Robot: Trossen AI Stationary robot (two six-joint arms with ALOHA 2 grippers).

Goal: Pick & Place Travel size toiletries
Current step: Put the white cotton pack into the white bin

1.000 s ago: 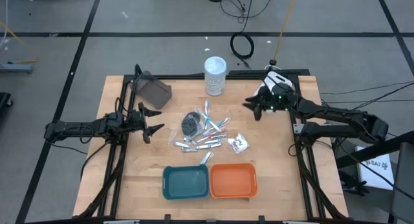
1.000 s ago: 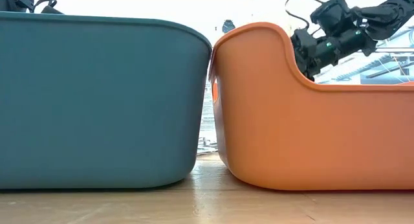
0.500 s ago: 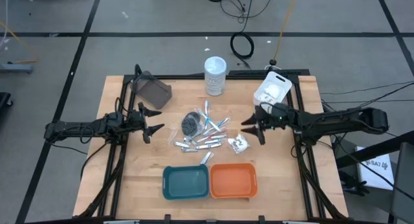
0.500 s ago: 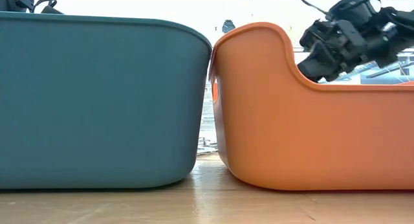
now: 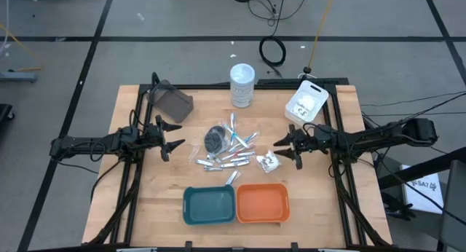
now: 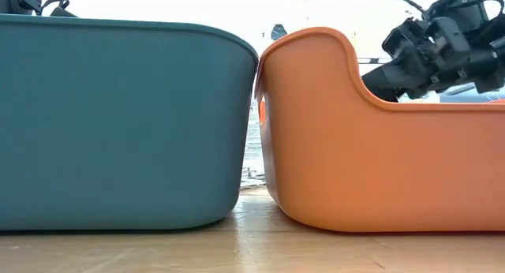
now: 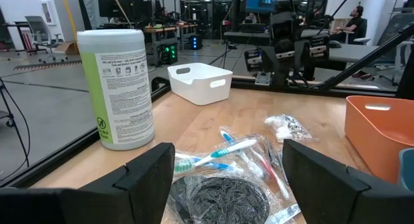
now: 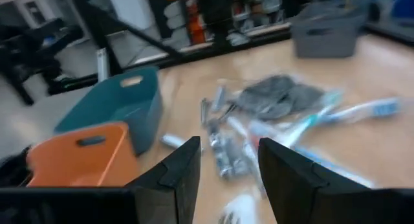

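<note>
The toiletries (image 5: pixel 229 150) lie in a loose pile at mid-table: slim silver-white tubes, a dark round bundle (image 5: pixel 215 138), clear-wrapped toothbrushes (image 7: pixel 239 153) and a white packet with black print (image 5: pixel 268 161) at the pile's right. My right gripper (image 5: pixel 286 150) hovers open just right of that packet, fingers pointing left; its wrist view looks over the pile (image 8: pixel 229 172). My left gripper (image 5: pixel 171 139) waits open left of the pile, the dark bundle (image 7: pixel 220 198) lying just beyond its fingertips (image 7: pixel 226 185).
A teal tray (image 5: pixel 210 205) and an orange tray (image 5: pixel 262 202) stand side by side at the near edge. Far side: a tall white-lidded jar (image 5: pixel 242 84), a grey bin (image 5: pixel 171 103) at far left, a white bin (image 5: pixel 306 103) at far right.
My right gripper has swung from beside the white bin toward the table's near edge and come down close to the white packet, staying open; over the last half second it has only crept a little. The white bin now shows uncovered.
</note>
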